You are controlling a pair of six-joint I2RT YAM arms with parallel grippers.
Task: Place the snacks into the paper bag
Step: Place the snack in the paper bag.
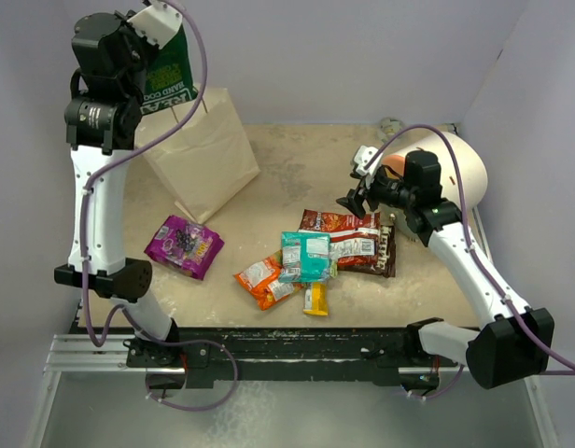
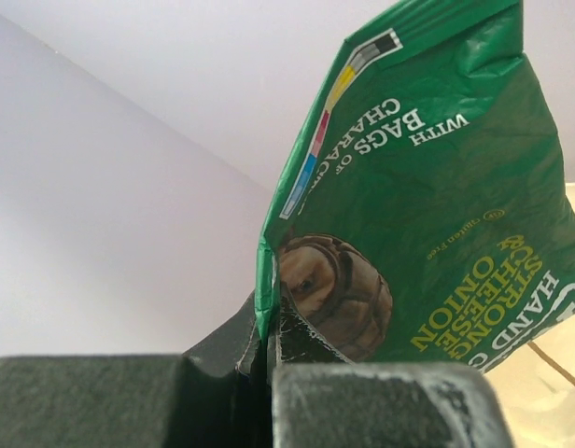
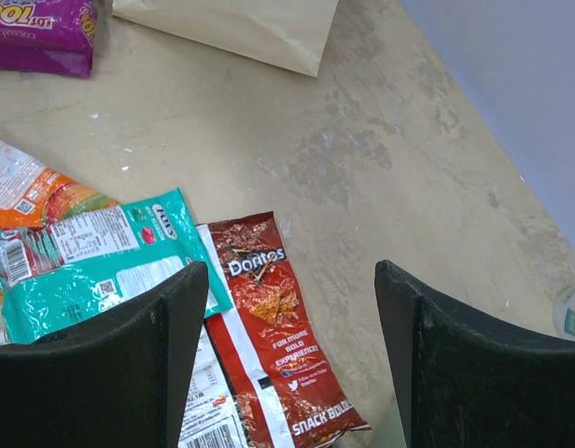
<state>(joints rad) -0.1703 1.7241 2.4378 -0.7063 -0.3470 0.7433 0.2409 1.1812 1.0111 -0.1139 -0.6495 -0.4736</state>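
My left gripper (image 1: 169, 37) is raised high at the back left, shut on the edge of the green chip bag (image 1: 175, 73), which hangs over the mouth of the tan paper bag (image 1: 205, 154). In the left wrist view the fingertips (image 2: 297, 350) pinch the chip bag's (image 2: 427, 187) seam. My right gripper (image 1: 356, 193) hovers open over the red Doritos packet (image 1: 339, 222); its jaws (image 3: 292, 280) hold nothing, with the packet (image 3: 278, 327) below. Teal (image 1: 306, 257), orange (image 1: 262, 278), purple (image 1: 185, 245) and brown (image 1: 385, 254) packets and a yellow bar (image 1: 315, 299) lie on the table.
A big cream cylinder (image 1: 460, 173) lies at the back right, right behind the right arm. Purple walls close in the table on both sides and behind. A small bottle (image 3: 572, 313) sits near the wall in the right wrist view.
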